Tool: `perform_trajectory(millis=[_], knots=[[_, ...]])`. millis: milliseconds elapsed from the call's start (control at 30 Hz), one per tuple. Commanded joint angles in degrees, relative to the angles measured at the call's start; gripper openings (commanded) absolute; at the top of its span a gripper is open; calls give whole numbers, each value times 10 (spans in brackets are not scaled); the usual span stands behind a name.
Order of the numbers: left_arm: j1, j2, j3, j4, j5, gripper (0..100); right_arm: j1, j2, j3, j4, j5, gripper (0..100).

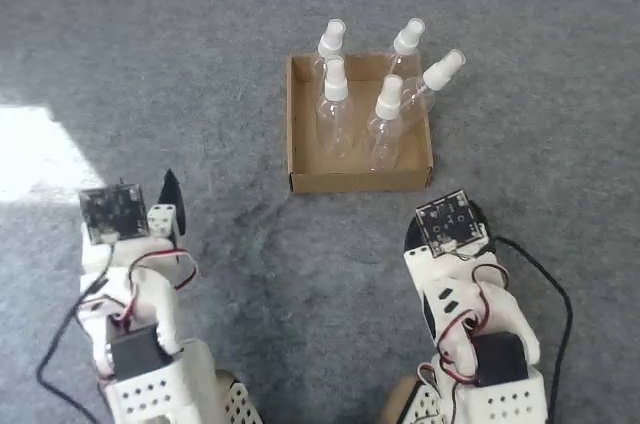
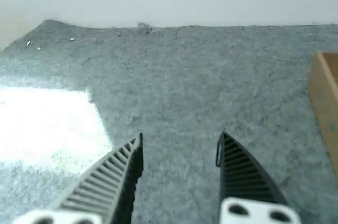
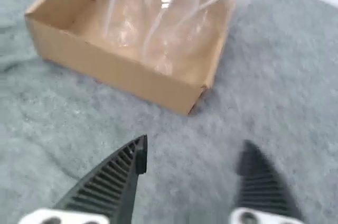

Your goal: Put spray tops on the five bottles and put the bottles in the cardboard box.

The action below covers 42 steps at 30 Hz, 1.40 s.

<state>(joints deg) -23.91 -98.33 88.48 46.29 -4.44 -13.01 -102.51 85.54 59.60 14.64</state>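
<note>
Grey felt [image 1: 250,264], five spray-topped bottles [image 1: 335,114] in cardboard box [image 1: 360,182], left gripper [image 2: 180,139], right gripper [image 3: 195,143], fingers [image 2: 119,174] apart, empty

no text, label, number or sign can be read anywhere in these views.

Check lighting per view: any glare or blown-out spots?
High view: blown-out white light patch on the carpet at the left edge; cardboard box evenly lit. Left wrist view: same patch, white, beside the left end effector. Right wrist view: no glare, only faint highlights on the clear bottles.
</note>
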Motion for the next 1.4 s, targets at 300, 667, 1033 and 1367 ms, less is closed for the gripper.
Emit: perform_trajectory(millis=[300,667,1033,1367], knots=[[-3,-52,81,93,-22,98,27,-15,100,15,11,6],[-5,-52,81,262,-112,27,26,-14,109,140,11,6],[-3,-52,81,261,-120,27,24,-14,109,153,11,6],[-3,-52,81,261,-120,27,24,-14,109,153,11,6]])
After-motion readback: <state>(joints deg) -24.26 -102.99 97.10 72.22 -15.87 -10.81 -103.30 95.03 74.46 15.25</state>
